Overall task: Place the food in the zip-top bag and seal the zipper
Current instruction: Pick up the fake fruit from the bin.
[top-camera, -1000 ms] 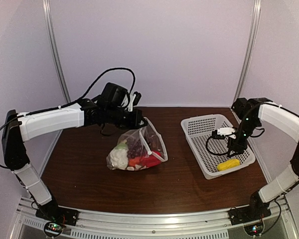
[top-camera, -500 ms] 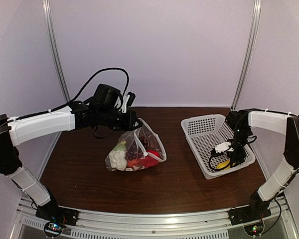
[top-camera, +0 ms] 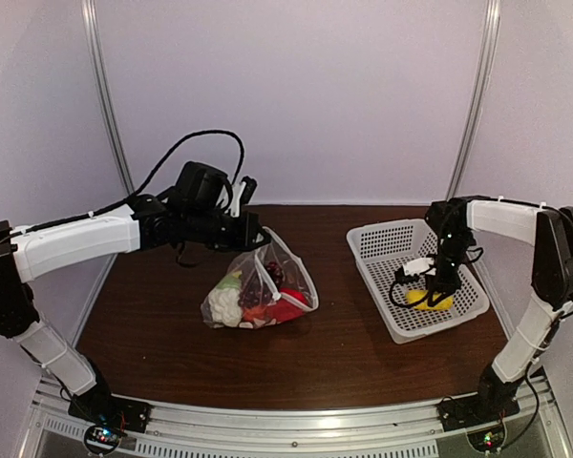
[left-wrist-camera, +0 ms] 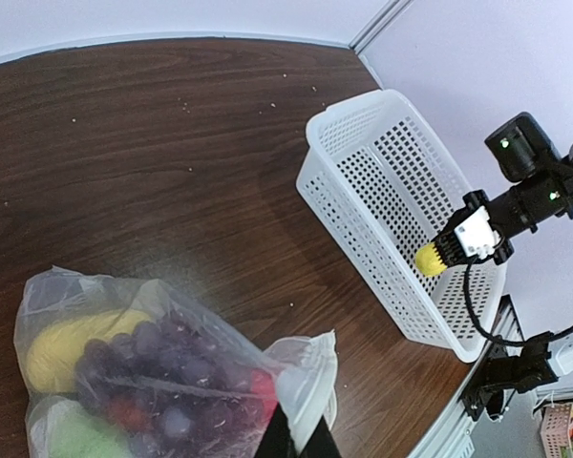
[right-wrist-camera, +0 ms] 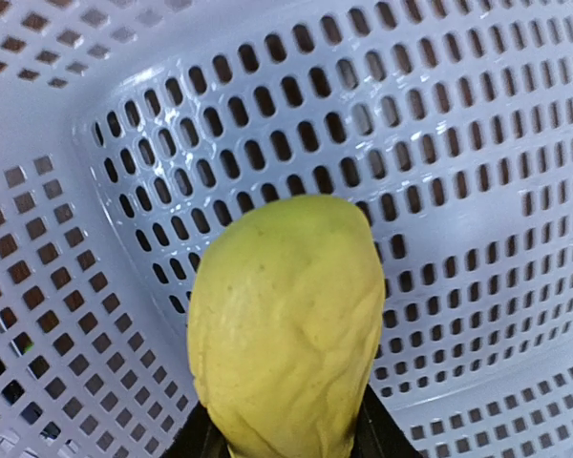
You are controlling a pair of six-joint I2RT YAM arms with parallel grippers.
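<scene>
Inside basket (top-camera: 382, 239), your right gripper (top-camera: 428, 289) is closed on yellow piece (right-wrist-camera: 285, 324), low end only; may slip mid-carry. Left gripper (left-wrist-camera: 296, 441) pinches zip-top bag (top-camera: 258, 286) rim, bag resting on counter (top-camera: 344, 363); floppy mouth may block entry.

Dark wood table (top-camera: 344, 353); pale lilac walls (top-camera: 296, 95); silvery corner posts (top-camera: 108, 105); aluminium front rail (top-camera: 286, 425).

table (left-wrist-camera: 172, 143): dark wood grain, smooth
basket (left-wrist-camera: 363, 229): white perforated plastic, glossy
zip-top bag (left-wrist-camera: 306, 367): clear thin plastic film
yellow piece (right-wrist-camera: 286, 324): matt, faintly wrinkled
</scene>
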